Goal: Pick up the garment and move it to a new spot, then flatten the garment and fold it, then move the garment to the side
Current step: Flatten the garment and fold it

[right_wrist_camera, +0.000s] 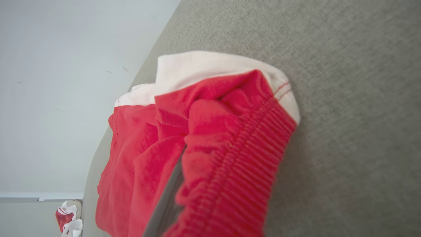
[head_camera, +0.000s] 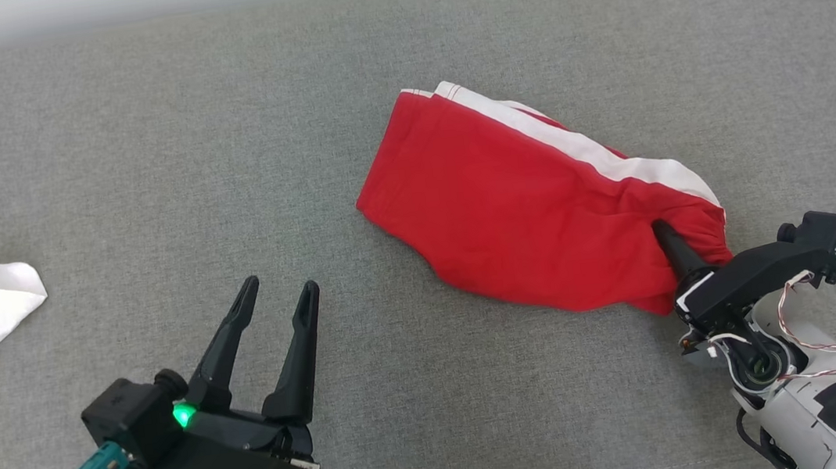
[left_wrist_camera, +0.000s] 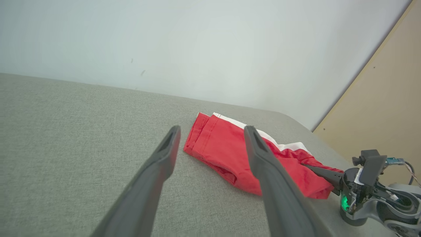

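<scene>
One red garment, ribbed and bunched

The red shorts, with a white stripe along the far edge, lie folded and mostly flat on the grey upholstered surface, right of centre. The leg hems point far-left. The ribbed elastic waistband is bunched at the near right, pinched by the right end effector.
</scene>
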`<state>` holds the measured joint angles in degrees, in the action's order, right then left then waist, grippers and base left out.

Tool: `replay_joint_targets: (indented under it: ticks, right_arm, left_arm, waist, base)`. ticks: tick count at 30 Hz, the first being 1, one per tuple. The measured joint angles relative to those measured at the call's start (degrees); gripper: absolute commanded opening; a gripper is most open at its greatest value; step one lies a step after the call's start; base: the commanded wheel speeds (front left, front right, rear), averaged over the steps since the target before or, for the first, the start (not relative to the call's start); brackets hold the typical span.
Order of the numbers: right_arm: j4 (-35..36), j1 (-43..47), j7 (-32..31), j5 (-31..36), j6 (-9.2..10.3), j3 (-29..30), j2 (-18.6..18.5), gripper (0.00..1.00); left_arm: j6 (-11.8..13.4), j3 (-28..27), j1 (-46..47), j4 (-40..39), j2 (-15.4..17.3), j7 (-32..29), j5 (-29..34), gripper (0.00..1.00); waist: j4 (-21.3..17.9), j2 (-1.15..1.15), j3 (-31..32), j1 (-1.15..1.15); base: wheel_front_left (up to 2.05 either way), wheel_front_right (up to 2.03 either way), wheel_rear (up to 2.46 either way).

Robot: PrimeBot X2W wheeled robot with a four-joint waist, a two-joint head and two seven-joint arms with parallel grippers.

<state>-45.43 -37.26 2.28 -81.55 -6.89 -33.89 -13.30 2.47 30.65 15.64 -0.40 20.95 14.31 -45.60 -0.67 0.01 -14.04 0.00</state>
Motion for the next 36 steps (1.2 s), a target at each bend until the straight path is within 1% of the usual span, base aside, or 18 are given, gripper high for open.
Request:
replay_joint_targets:
  ticks: [4,8,9,17,19,21,24,28,31,33,36]
  right_arm:
    - [0.04,0.19,0.41,0.8,-0.01,-0.33,-0.27,0.0]
    - [0.52,0.87,0.41,2.68,-0.02,-1.65,-2.78,0.0]
    - [0.52,0.87,0.41,2.68,-0.02,-1.65,-2.78,0.0]
    - [3.26,2.32,1.07,6.2,-0.18,-2.66,-10.57,0.0]
    - [4.38,2.53,1.8,7.78,-0.18,-3.14,-12.76,0.0]
    - [5.58,2.44,2.04,9.64,-0.16,-3.78,-14.19,0.0]
    - [8.4,1.48,2.33,12.24,-0.18,-5.53,-14.45,0.0]
    - [12.13,-0.16,2.26,13.81,-0.18,-6.92,-14.1,0.0]
    - [14.08,-1.09,1.55,14.37,-0.14,-8.12,-12.68,0.0]
    - [14.67,-2.16,0.67,15.73,0.63,-9.27,-11.69,0.0]
    - [14.7,-4.24,-1.4,17.64,2.46,-11.22,-10.8,0.0]
  left_arm:
    - [-0.01,-0.93,-1.3,-0.21,-0.13,0.0,0.1,1.0]
    - [-0.02,-1.18,-2.2,-0.48,-0.26,0.0,0.35,1.0]
    - [-0.02,-1.18,-2.2,-0.48,-0.26,0.0,0.35,1.0]
    - [-0.54,-1.8,-3.36,-0.63,-1.07,0.0,0.77,1.0]
    - [-0.59,-1.85,-3.41,-0.64,-1.26,0.0,0.82,1.0]
    - [-0.99,-2.04,-3.7,-0.59,-1.31,0.0,0.82,1.0]
    - [-1.48,-1.43,-4.4,-0.32,-1.36,0.0,0.92,1.0]
    - [-2.0,-0.8,-4.33,0.25,-2.04,0.0,1.34,1.0]
    - [-2.08,-0.68,-4.31,0.51,-2.66,0.0,1.33,1.0]
    - [-2.5,-0.38,-4.3,0.87,-3.03,0.0,1.33,1.0]
    - [-2.89,-0.21,-4.28,1.32,-3.41,0.0,1.33,1.0]
  waist:
    - [-0.49,0.0,0.38,0.0]
    - [-1.48,0.0,0.74,0.0]
    - [-1.48,0.0,0.74,0.0]
    - [-3.38,0.0,1.58,0.0]
    - [-3.76,0.0,1.87,0.0]
    - [-4.13,0.0,2.15,0.0]
    - [-4.56,0.0,2.69,0.0]
    - [-4.49,0.0,3.22,0.0]
    - [-3.82,0.0,3.47,0.0]
    - [-3.24,0.0,3.58,0.0]
    - [-2.17,0.0,3.66,0.0]
  base:
    - [0.0,0.0,0.0]
    - [0.0,0.0,0.0]
    - [0.0,0.0,0.0]
    - [0.0,0.0,0.0]
    - [0.0,0.0,0.0]
    - [0.0,0.0,0.0]
    - [0.0,0.0,0.0]
    - [0.0,0.0,0.0]
    - [0.0,0.0,0.0]
    - [0.0,0.0,0.0]
    - [0.0,0.0,0.0]
